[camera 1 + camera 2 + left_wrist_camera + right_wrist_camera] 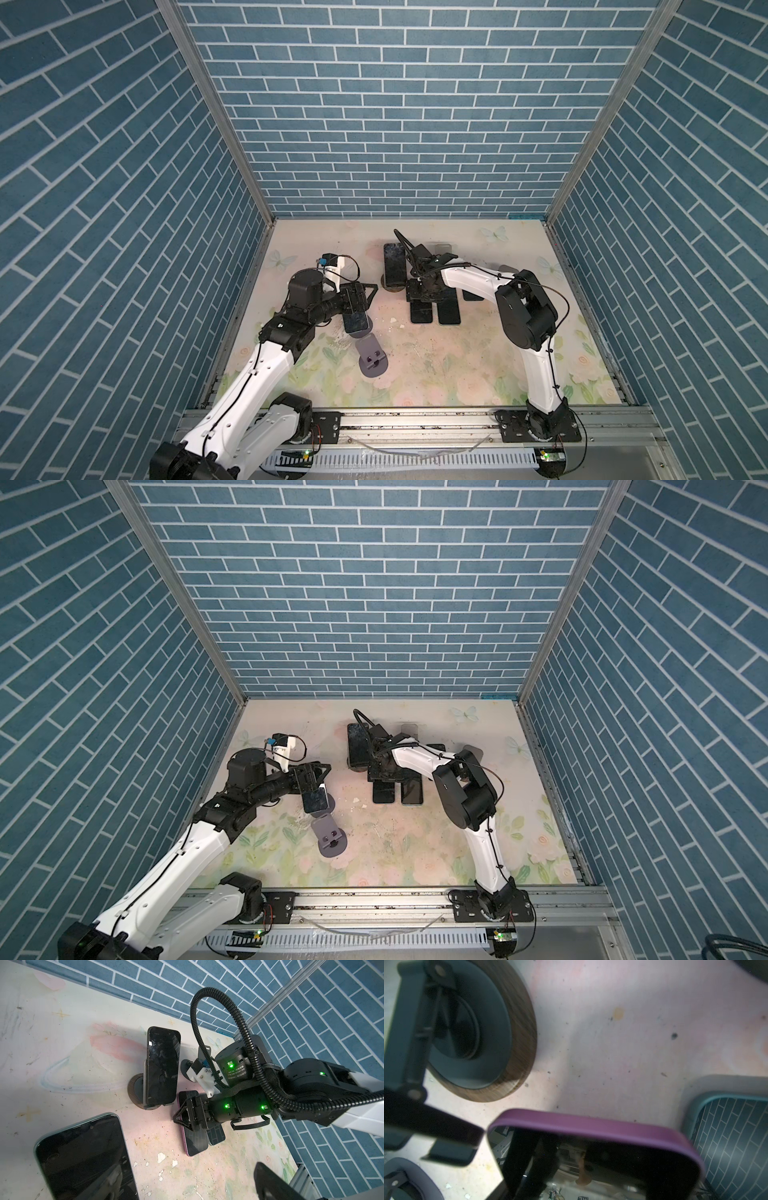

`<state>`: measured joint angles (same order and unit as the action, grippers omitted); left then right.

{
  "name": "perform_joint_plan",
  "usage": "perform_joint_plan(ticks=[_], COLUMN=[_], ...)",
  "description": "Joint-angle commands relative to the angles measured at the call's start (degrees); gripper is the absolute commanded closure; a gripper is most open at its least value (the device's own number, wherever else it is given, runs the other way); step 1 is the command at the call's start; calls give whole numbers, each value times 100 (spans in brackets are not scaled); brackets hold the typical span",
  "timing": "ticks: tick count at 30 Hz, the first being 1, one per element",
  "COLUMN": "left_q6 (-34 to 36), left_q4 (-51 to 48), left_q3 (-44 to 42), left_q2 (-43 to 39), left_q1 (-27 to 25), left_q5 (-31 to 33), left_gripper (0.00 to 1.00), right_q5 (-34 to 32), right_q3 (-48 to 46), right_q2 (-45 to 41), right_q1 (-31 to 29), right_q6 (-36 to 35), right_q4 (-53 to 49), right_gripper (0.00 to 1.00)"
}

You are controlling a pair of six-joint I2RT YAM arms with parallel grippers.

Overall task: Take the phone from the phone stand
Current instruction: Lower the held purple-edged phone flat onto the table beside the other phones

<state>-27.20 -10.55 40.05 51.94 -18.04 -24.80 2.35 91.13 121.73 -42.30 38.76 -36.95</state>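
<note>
We see the left gripper (365,303) with its fingers (270,1180) spread wide and nothing clamped across the gap. A large green-edged phone (83,1157) with a glossy black screen sits close to one side of that gap, and we cannot tell whether it touches.

The right gripper (184,1118) hangs low over a purple-cased phone (194,1142) lying on the desk (457,365). One dark finger (446,1124) meets the case's rounded corner. The other is hidden, so we cannot tell whether the grip is closed on it. A teal-cased phone (733,1136) lies just beside, its screen mirroring the brick pattern.

The standing phone (162,1068), slim, black and smudged, leans upright in the wood-rimmed stand (132,1095). That stand has a round base of dark grained wood around a matte grey disc, and it sits just beside the right gripper. A grey stand (371,359) with a round foot sits nearer the left arm on the worn floral desk.
</note>
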Motion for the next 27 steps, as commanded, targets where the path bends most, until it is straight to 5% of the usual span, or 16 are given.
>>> perform_joint_plan(ticks=[1,27], left_q6=[124,233], left_q4=[-128,61], left_q3=[86,11], left_q2=[-137,136], left_q1=[-32,-32], left_q5=[138,357], left_gripper=[0,0], right_q5=[-50,-433], right_q3=[-6,-149], right_q2=[-12,245], right_q1=[24,-61], right_q6=[228,202], right_q4=[-207,-467], right_gripper=[36,34])
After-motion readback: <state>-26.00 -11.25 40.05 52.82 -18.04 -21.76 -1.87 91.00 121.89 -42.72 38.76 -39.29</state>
